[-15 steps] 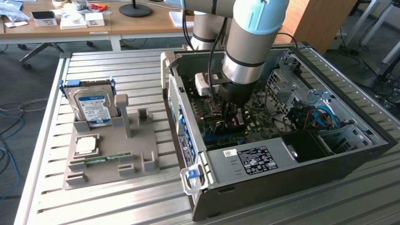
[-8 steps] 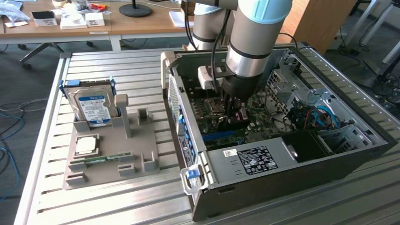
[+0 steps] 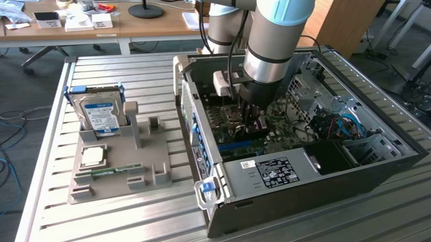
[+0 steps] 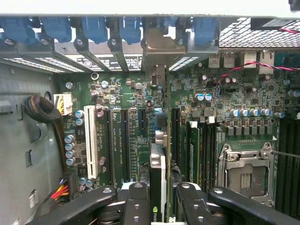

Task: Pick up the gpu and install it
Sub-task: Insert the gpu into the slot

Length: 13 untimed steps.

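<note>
Two fingers [image 4: 137, 199] of my claw [image 4: 161, 197] pinch the gpu [image 4: 157, 164] on edge, set narrow around it. I reach into the open case [image 3: 377, 166] on the worktop [image 3: 121, 222]. The gpu stands over the motherboard [image 4: 136, 93], just beside the long black slots [image 4: 119, 140]; whether it touches the board I cannot tell.

The gpu [image 4: 157, 187] stands edge-on over the motherboard [image 4: 133, 96] — inside the case [image 3: 377, 174].

High exterior view, close wrist view, share the motherboard [image 4: 136, 98].
</note>
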### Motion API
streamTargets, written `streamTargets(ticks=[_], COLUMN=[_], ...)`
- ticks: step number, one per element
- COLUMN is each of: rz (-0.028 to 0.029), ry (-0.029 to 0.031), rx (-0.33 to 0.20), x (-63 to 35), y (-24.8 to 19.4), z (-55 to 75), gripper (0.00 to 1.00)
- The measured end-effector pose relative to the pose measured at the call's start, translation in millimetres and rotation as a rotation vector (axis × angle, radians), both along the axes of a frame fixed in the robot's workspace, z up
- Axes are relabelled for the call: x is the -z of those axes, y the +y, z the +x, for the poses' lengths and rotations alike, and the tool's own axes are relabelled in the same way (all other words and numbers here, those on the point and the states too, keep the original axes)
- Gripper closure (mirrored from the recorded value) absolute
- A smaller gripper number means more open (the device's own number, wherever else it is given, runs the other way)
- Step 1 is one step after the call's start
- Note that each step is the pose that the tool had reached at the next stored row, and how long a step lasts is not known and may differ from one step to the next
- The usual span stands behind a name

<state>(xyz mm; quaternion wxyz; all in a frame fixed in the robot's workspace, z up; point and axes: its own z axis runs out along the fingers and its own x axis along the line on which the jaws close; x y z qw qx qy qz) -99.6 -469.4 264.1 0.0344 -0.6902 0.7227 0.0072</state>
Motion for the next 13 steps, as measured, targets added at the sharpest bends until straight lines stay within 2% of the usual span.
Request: streamTargets(ticks=[1,3,4,13], rz=[-0.0007,-0.0104,-0.0127,-0.0148], ry=[0.0000,0.0001,0.0001,0.0000], rx=[0.000,0.000,0.000,0.000], x=[0.0,-0.1,-0.1,0.0], y=[0.0,0.0,0.0,0.0], z=[0.0,0.1,0.1,0.0], gripper=[0.73,0.73,0.73,0.73])
